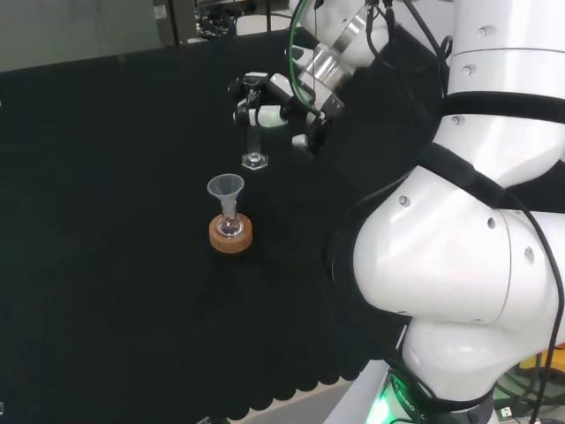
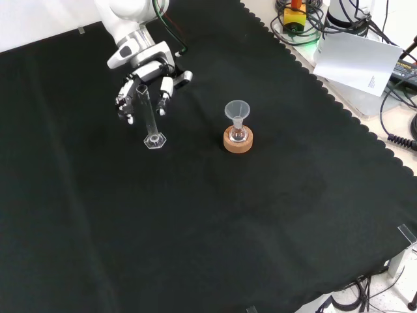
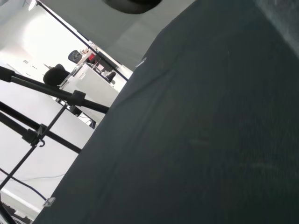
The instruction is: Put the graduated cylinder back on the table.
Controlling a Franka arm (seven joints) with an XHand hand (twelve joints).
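Note:
The clear graduated cylinder [image 1: 254, 147] [image 2: 149, 116] stands upright on the black cloth, resting on its six-sided foot. In the front view the hand [image 2: 148, 77] hangs over the cylinder's upper end. Its fingers [image 2: 124, 104] and thumb point down on either side of the tube, with gaps showing between them and the glass. In the head view the hand's fingers are around the tube's upper part, left of the arm's white links. The fingers look relaxed, not closed round the cylinder.
A small flask with a clear funnel [image 1: 226, 187] [image 2: 237, 109] in its neck sits on a cork ring [image 1: 231, 236] [image 2: 238, 143], a short way from the cylinder. Cables and a sheet of paper [image 2: 358, 60] lie beyond the cloth's scalloped edge. The wrist view looks across bare cloth [image 3: 210, 140].

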